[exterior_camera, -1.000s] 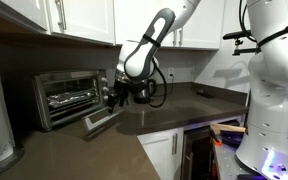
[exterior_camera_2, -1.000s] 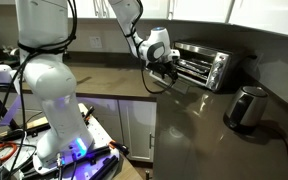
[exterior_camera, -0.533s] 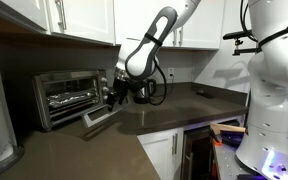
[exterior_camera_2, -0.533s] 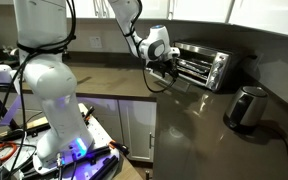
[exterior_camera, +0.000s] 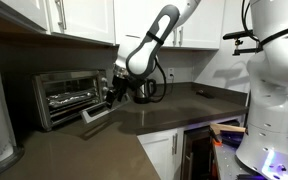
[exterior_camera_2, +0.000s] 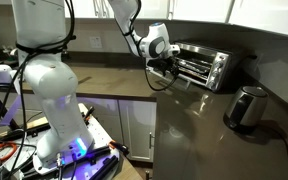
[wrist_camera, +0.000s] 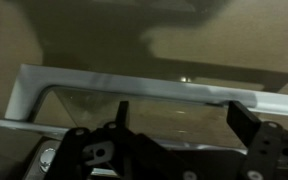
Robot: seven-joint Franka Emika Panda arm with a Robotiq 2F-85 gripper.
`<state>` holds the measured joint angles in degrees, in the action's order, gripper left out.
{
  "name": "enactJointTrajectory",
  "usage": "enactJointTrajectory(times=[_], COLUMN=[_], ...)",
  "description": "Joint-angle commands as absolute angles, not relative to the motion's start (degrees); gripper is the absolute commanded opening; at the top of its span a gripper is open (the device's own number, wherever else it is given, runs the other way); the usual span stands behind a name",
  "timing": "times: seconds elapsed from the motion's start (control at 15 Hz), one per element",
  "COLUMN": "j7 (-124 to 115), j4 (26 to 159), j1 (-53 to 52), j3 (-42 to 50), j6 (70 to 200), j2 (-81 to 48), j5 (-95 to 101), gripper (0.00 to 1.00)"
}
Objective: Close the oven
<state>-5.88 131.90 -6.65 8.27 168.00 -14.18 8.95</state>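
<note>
Now pincer (wrist_camera: 179, 114) spread wide above oven (exterior_camera: 60, 96) door.

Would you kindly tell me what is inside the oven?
Wire racks show inside the oven, door open. Whether anything lies on them cannot be made out.

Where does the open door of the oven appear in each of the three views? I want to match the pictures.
Exterior view: the door lies left of centre, tilted down from the oven.
Exterior view: right of centre, in the upper half.
Wrist view: its pale handle crosses the middle.
Shared landmark: the gripper, next to the door.
</note>
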Motion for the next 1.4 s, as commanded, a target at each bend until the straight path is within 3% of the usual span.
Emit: enactJointTrajectory(times=[0.0, 1.33], j7=[-6.89, -3.11], j4=[130.93, 123.23], j1=[-6.34, 0.53], j3=[9.25, 8.71], j6=[164.46, 161.12], j2=[-11.64, -10.74], j5=[11.56, 12.54], gripper=[1.0, 1.0])
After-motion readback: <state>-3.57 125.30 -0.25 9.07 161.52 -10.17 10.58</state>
